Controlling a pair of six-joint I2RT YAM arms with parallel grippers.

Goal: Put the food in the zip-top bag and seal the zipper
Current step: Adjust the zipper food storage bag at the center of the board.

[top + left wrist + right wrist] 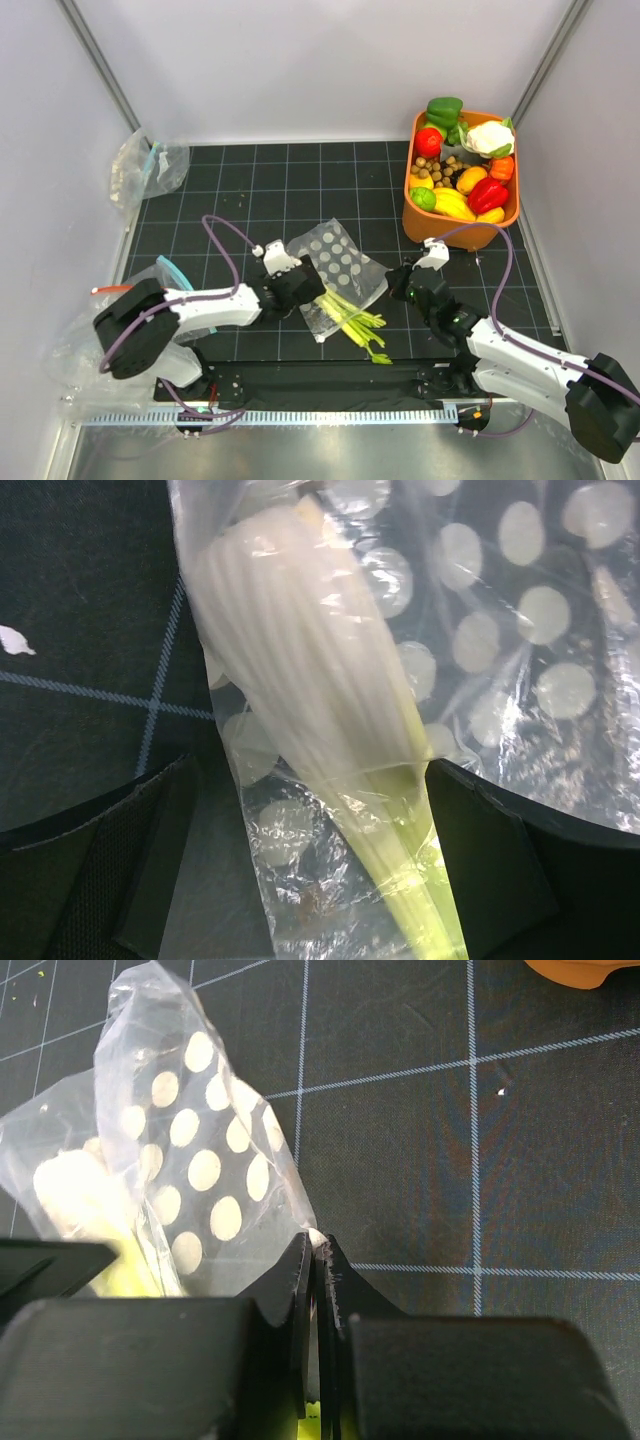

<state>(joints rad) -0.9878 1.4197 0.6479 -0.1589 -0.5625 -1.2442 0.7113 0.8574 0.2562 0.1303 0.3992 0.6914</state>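
The dotted zip-top bag (335, 262) lies crumpled on the mat in the middle. A pale-green celery stalk (352, 318) sits partly inside it, leafy end (377, 352) sticking out toward me. My left gripper (303, 287) is open at the bag's left edge. In the left wrist view its fingers (500, 870) straddle the celery (310, 670) and the bag (520, 650) without touching them. My right gripper (318, 1245) is shut on a thin fold of the bag's edge (200, 1170). I cannot make out the zipper. A red tomato (428, 142) and a red pepper (487, 194) lie in the tub.
An orange tub (455, 233) of toy produce stands at the back right. A clear bag with a teal strip (148, 165) lies at the back left. More clear bags (85, 345), with teal and red-orange strips, are piled beside my left arm.
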